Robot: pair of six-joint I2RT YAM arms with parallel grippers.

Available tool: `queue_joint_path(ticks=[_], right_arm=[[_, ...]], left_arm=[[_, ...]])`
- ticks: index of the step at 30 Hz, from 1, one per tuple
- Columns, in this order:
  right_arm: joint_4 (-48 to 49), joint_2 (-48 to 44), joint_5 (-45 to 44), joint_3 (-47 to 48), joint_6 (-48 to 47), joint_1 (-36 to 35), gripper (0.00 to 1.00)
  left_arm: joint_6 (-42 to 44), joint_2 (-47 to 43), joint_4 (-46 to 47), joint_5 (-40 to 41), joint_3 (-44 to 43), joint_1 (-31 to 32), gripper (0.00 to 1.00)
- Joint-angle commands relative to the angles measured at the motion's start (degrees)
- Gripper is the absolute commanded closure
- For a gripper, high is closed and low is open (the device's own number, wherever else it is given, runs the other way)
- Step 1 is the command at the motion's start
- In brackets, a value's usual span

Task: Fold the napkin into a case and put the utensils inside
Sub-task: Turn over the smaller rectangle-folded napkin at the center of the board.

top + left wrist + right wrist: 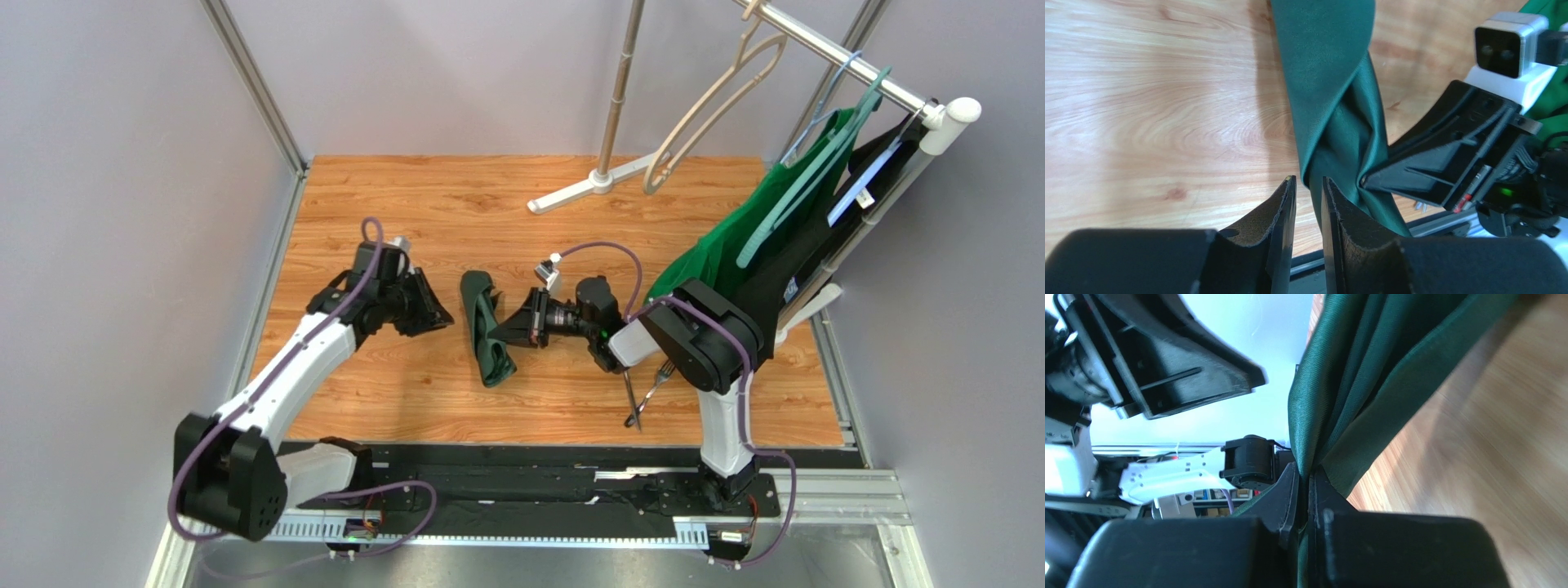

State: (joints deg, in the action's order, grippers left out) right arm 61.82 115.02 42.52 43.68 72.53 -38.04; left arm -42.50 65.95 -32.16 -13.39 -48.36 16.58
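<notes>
The napkin [494, 358] is a dark green cloth twisted into a narrow strip held up above the wooden table. No case shape is in view. My right gripper [505, 328] is shut on a gathered fold at the strip's right side, and the cloth [1339, 367] fans out from the pinched jaws [1309, 471]. My left gripper [444, 316] sits just left of the strip. Its jaws [1308, 180] stand a little apart with nothing between them, and the napkin [1333, 79] lies just past their tips. The utensils [640, 395] lie near the table's front edge, under the right arm.
A clothes rack stands at the back right, with its white base [589, 186] on the table. A brighter green garment [736, 239] on a teal hanger [810, 172] hangs right behind the right arm. An empty beige hanger [718, 98] hangs further back. Grey walls close in both sides.
</notes>
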Motion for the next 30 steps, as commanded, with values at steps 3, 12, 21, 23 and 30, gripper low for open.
queue_joint_path(ticks=[3, 12, 21, 23, 30], right_arm=[[20.86, 4.77, -0.07, -7.99, 3.23, 2.97, 1.00], [20.54, 6.53, -0.16, -14.93, 0.16, 6.31, 0.88], [-31.34, -10.75, -4.71, -11.09, -24.94, 7.37, 0.45], [-50.36, -17.42, -10.75, -6.80, -31.28, 7.19, 0.39], [-79.21, -23.69, -25.99, 3.86, -48.62, 2.54, 0.37]], left_arm=[[-0.39, 10.94, 9.82, 2.75, -2.61, 4.78, 0.74], [2.68, 26.15, 14.32, 4.43, -9.72, 6.71, 0.81], [4.35, 29.58, 16.43, 3.72, -14.74, 9.70, 0.82], [5.06, 31.86, 14.25, 3.81, -17.28, 9.70, 0.82], [6.29, 39.42, 13.01, 2.49, -22.12, 9.61, 0.83]])
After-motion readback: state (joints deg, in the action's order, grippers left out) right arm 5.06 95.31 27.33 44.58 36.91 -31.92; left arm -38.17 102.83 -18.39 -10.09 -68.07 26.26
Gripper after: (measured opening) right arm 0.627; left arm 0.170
